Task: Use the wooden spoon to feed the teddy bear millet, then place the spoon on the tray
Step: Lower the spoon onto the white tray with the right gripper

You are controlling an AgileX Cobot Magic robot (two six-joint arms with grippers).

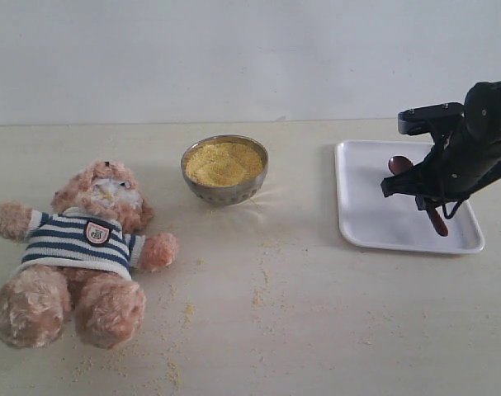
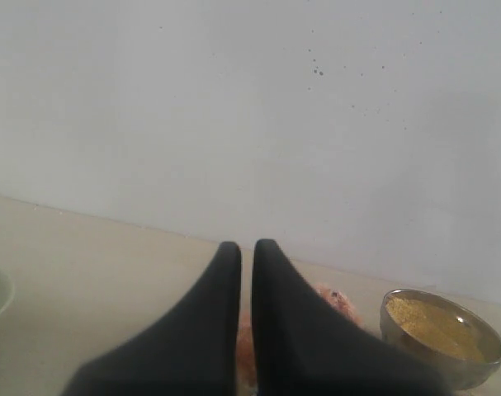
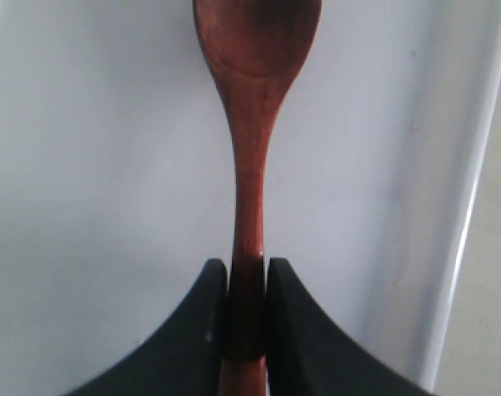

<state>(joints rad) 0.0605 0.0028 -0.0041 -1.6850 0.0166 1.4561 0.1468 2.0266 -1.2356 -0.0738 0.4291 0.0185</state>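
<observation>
Right jaws are clenched on the thin handle of the wooden spoon (image 3: 252, 124), which sits over the white tray (image 1: 366, 227) toward the counter's (image 1: 316, 330) right edge, its oval bowl pointing at the back edge (whether it rests on the tray cannot be told). Left jaws are closed together, gripping nothing. The teddy bear (image 1: 77, 247) lies on its back toward the left edge, and the millet (image 1: 224, 162) fills a steel bowl (image 1: 225, 194) between bear and tray, with loose grains scattered over the counter.
</observation>
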